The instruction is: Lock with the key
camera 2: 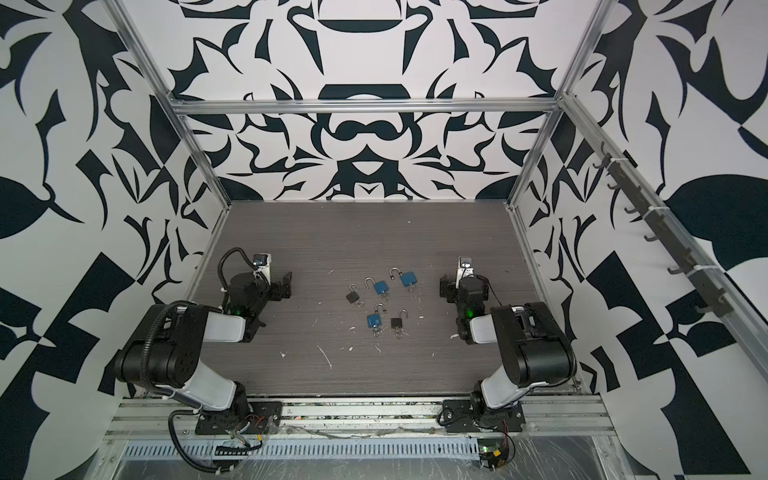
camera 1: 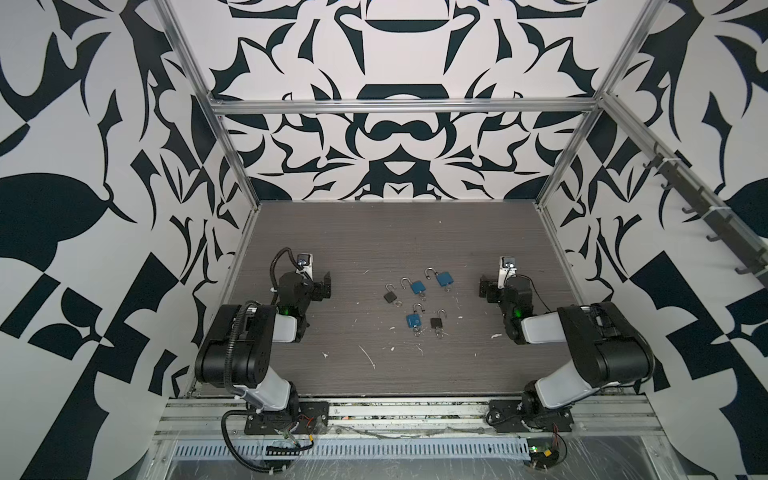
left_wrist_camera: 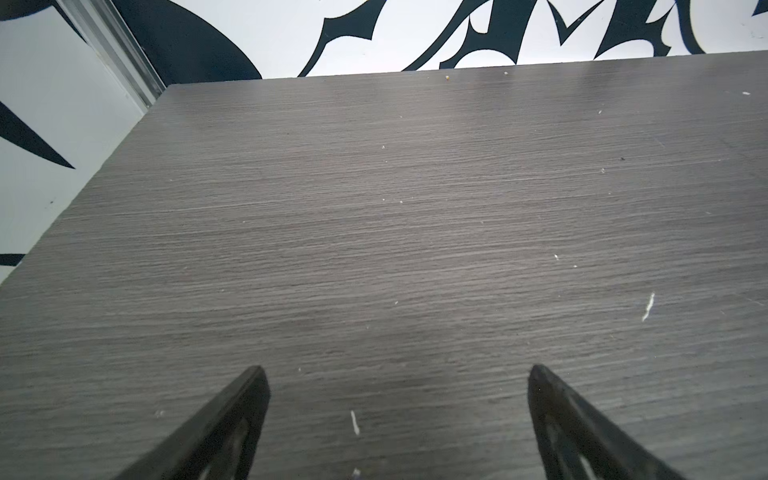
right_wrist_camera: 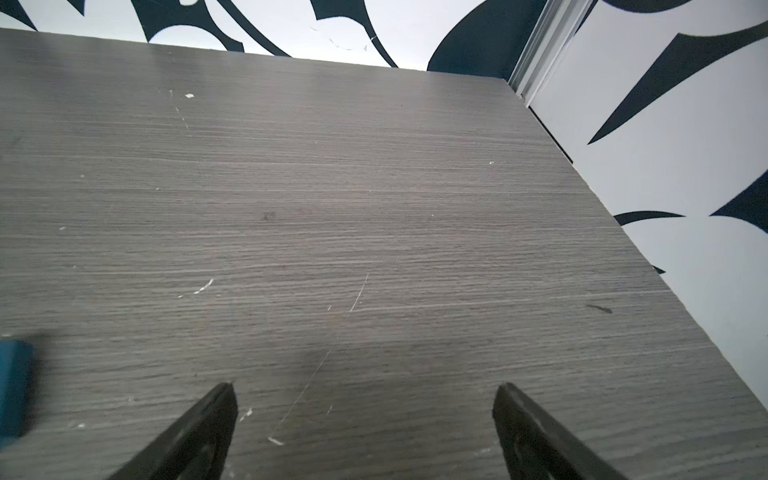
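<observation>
Several small padlocks lie in a loose cluster mid-table in both top views, all with shackles swung open. Three are blue [camera 1: 417, 286] [camera 1: 444, 279] [camera 1: 413, 320] and two are black [camera 1: 390, 296] [camera 1: 436, 323]. A key on a small ring [camera 1: 417, 332] sticks out of each body's underside. My left gripper [camera 1: 321, 286] [left_wrist_camera: 397, 367] rests low, left of the cluster, open and empty. My right gripper [camera 1: 485, 289] [right_wrist_camera: 365, 384] sits to the right, open over bare wood. A blurred blue padlock [right_wrist_camera: 12, 386] shows at the right wrist view's edge.
The grey wood-grain table [camera 1: 374, 232] is speckled with white scraps [camera 1: 368, 357]. Patterned black-and-white walls and an aluminium frame [camera 1: 399, 106] enclose it on three sides. A rail of dark hooks [camera 1: 706, 208] runs along the right wall. Both arm bases [camera 1: 286, 415] stand at the front edge.
</observation>
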{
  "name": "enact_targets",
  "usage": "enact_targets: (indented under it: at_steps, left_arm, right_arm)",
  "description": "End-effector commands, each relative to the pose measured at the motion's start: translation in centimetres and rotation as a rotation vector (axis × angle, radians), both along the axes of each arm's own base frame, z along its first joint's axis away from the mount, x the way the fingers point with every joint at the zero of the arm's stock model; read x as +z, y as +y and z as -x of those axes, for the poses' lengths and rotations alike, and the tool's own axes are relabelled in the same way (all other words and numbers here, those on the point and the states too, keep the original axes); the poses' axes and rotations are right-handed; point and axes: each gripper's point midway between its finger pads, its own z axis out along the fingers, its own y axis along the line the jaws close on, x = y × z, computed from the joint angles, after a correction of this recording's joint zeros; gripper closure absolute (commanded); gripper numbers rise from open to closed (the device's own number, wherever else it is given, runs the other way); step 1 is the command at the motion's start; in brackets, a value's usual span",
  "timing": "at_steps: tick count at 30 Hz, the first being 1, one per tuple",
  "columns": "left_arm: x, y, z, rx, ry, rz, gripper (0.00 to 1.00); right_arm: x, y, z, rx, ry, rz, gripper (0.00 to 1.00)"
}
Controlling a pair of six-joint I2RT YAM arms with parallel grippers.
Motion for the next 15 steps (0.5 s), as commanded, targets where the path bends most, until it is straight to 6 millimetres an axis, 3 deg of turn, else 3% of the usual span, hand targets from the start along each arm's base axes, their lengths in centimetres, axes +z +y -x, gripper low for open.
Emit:
enact_targets:
  at_steps: [1,15]
  left_arm:
    - [1.25,-0.05,-0.57,-0.006,-0.033,0.005,0.01]
    - [1.2,-0.04,-0.58,-0.005,-0.031,0.005,0.0]
  right_arm:
    - [1.62,0.1,-0.98,0.003,-0.051,-0.01,0.0]
    - [1.64,0.16,-1.05,0.008,-0.051,-0.008,0.0]
